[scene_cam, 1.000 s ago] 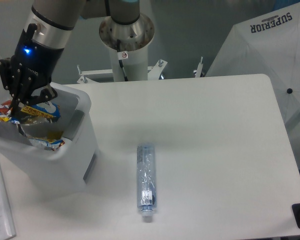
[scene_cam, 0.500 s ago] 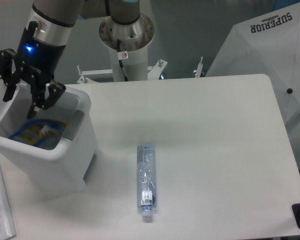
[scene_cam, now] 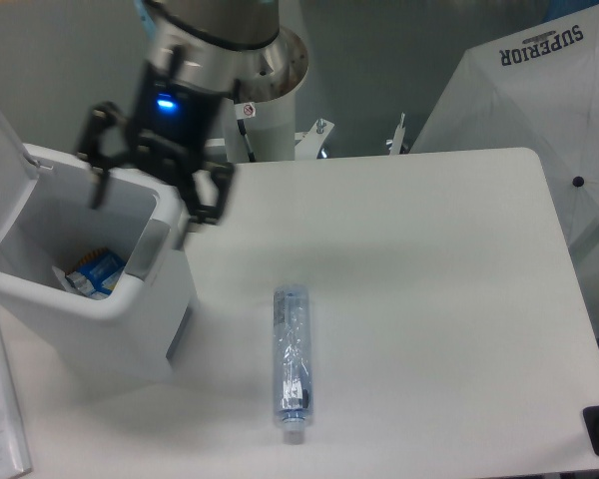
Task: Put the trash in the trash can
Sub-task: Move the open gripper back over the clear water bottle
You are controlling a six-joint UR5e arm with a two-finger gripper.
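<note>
The broad white table (scene_cam: 419, 259) carries everything, and at its nine o'clock side stands the large white boxy plastic trash can (scene_cam: 130, 319) with a rounded rim, its hinged lid tipped up and back toward ten o'clock. Above the can's inner rim, at about eleven o'clock from the table's middle, hangs the black two-finger gripper (scene_cam: 145, 195); it is blurred, but its fingers look spread wide with nothing between them. Lying flat near the table's middle, toward six o'clock, is the clear slim plastic bottle (scene_cam: 291, 357), its long axis running twelve to six and its white cap at the six o'clock end. It is well apart from the can. Smallest, the blue snack packet (scene_cam: 92, 274) lies down inside the can against its far wall.

So half the trash looks binned, and the step in hand is likely the reach for the bottle. To do it well, I would bring the fingers down over the bottle's mid-length with the opening set across its width, nine to three, so they close on the round sides, not along it. Thin clear plastic may buckle or roll; a centred, gentle squeeze should keep it level for the carry to the can.
</note>
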